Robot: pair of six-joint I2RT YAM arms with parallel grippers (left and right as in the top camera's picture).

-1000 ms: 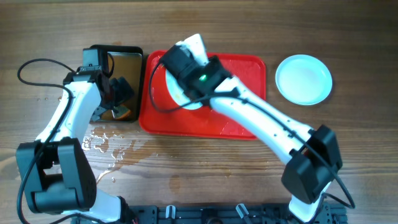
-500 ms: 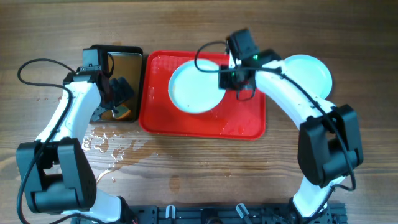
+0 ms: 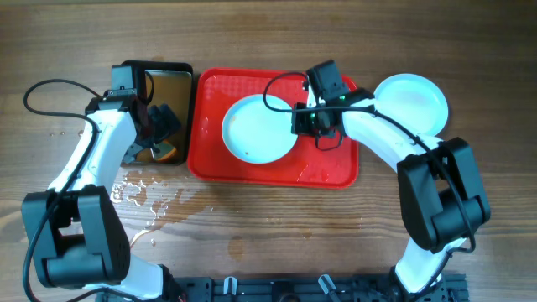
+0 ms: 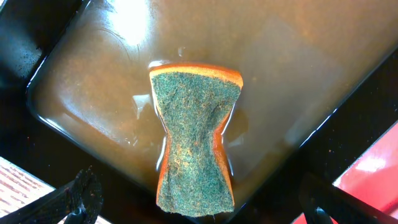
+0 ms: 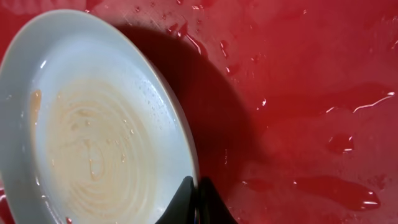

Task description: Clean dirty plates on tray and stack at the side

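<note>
A pale plate (image 3: pixel 258 128) with faint orange-brown swirls (image 5: pixel 93 124) lies over the red tray (image 3: pixel 210 155). My right gripper (image 3: pixel 302 120) is shut on its right rim, and the fingertips (image 5: pixel 198 200) pinch the edge. That held side casts a dark shadow on the wet tray (image 5: pixel 298 93). A second plate (image 3: pixel 411 105), clean-looking, rests on the table right of the tray. My left gripper (image 3: pixel 159 126) hangs open over the black pan, its fingers (image 4: pixel 81 196) either side of a green-faced sponge (image 4: pixel 196 143) lying in brown water.
The black pan (image 3: pixel 127 71) of brownish water (image 4: pixel 280 74) sits just left of the tray. Water puddles (image 3: pixel 143 193) spread on the wood in front of the pan. The arm bases stand at the table's front edge.
My right arm has come down lower over the tray, and the plate it holds has gone from steeply tilted to nearly flat over the tray. The left arm has not moved.
</note>
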